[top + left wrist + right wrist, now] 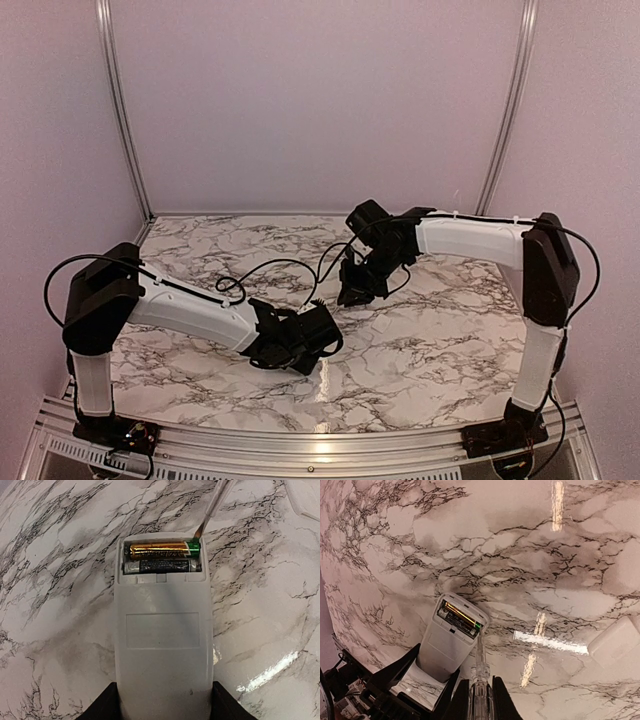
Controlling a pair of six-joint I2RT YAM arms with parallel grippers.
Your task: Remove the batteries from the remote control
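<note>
The white remote control lies face down, its battery compartment open at the far end. Two batteries sit side by side in it: a gold one and a dark one. My left gripper is shut on the remote's near end, one black finger on each side. My right gripper is shut on a clear slim tool. The tool's tip touches the green end of the gold battery. The remote and the batteries also show in the right wrist view.
A small flat white cover piece lies on the marble table to the right of the remote. In the top view both grippers meet near the table's middle. Pink walls enclose the back and sides.
</note>
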